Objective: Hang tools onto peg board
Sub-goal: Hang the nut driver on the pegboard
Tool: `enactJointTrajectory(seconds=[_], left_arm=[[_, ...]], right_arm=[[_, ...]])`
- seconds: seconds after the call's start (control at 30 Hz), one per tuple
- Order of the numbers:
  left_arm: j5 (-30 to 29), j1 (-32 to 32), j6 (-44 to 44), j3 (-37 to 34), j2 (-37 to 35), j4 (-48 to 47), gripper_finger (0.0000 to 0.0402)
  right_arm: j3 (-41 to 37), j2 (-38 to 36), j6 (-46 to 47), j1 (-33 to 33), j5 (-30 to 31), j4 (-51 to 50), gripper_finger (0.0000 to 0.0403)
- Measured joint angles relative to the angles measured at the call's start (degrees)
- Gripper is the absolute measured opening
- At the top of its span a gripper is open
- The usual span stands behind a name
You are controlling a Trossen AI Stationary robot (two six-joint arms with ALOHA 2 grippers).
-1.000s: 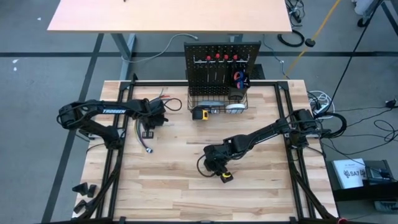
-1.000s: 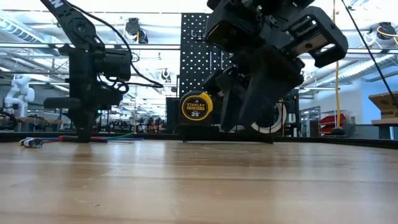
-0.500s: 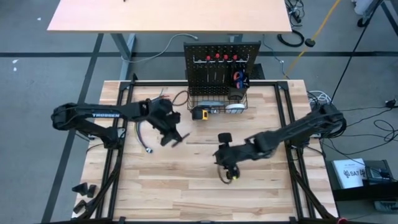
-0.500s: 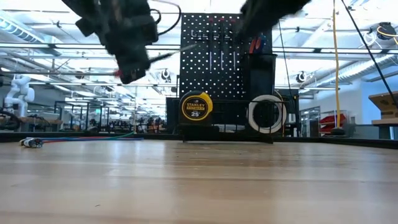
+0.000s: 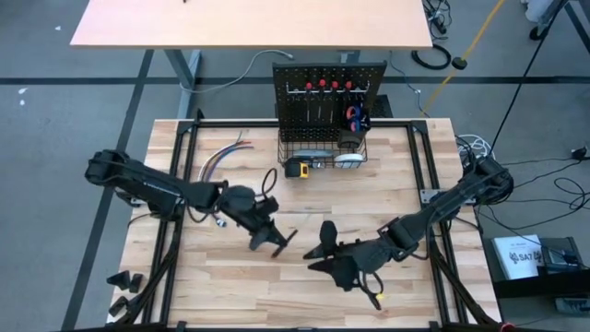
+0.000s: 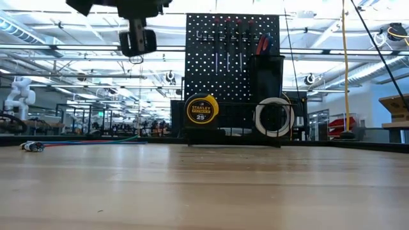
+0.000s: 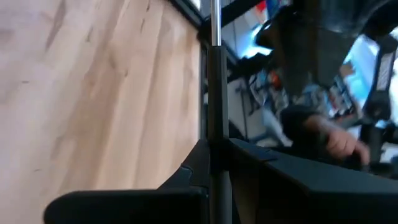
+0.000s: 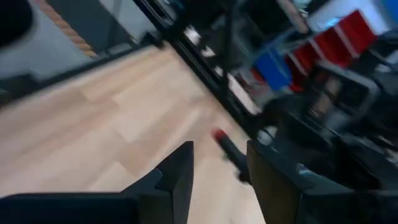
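Note:
The peg board [image 5: 327, 92] stands upright at the table's far edge, with several red-topped tools hanging on its rail. At the table's middle, well above the wood, my left gripper [image 5: 273, 240] is shut on a slim rod-like tool [image 7: 214, 74], silver at its far end and dark nearer the fingers. Facing it from the right, my right gripper [image 5: 323, 254] is empty, its fingers part open. A cable loop sticks out under the gripper's wrist. In the right wrist view a dark rod with a red end [image 8: 227, 149] shows between the fingers. My left gripper pinches the slim tool's dark part [image 7: 215, 155] between its two fingers. The tool lies across the fingertips and sticks out to both sides of them, lifted clear of the table. My right gripper is lifted clear of the table.
A yellow tape measure [image 5: 296, 168] and a white round thing [image 6: 273, 117] sit at the foot of the peg board by the wire basket [image 5: 323, 152]. Coloured wires [image 5: 221, 157] lie at the far left. Bare wood [image 5: 230, 286] stretches along the near edge.
My left gripper has swung from beside the wires toward the table's middle and near edge. It rose and tipped from pointing down to nearly level, taking the slim tool along. My right gripper has risen off the table, rolled and drifted toward the near edge, empty.

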Motion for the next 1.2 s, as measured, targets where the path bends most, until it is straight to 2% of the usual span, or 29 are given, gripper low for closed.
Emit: enactJointTrajectory(seconds=[0.1,0.27,0.37,0.63,0.8,0.93,1.07,1.2], left_arm=[[-5.4,-3.6,-3.7,0.1,1.6,4.4,0.0036],[-10.6,-7.9,-5.3,0.1,4.9,9.5,0.0041],[-13.4,-9.3,-6.6,0.1,7.3,12.5,0.0039],[-14.0,-9.8,-8.3,0.1,12.1,19.6,0.0039],[-13.4,-9.7,-9.1,0.1,13.2,21.8,0.0039],[-14.1,-9.7,-12.1,0.1,13.2,20.0,0.0039],[-17.2,-9.6,-15.8,0.2,13.2,16.6,0.0053],[-16.6,-9.2,-12.2,0.3,13.0,15.8,0.0084]], right_arm=[[0.1,1.2,-4.6,0.8,5.6,-0.8,0.0141],[0.1,5.3,-14.7,2.6,23.2,-0.7,0.0141],[0.1,8.0,-18.6,2.7,29.2,0.0,0.0141],[0.1,14.7,-34.9,2.9,36.2,9.1,0.0141],[0.1,17.4,-37.4,2.8,37.6,11.9,0.0133],[0.1,19.3,-40.0,3.5,40.9,14.1,0.0099],[0.0,19.8,-40.9,4.4,42.8,14.3,0.0028],[0.0,19.8,-33.1,5.0,43.4,14.5,0.0020]])
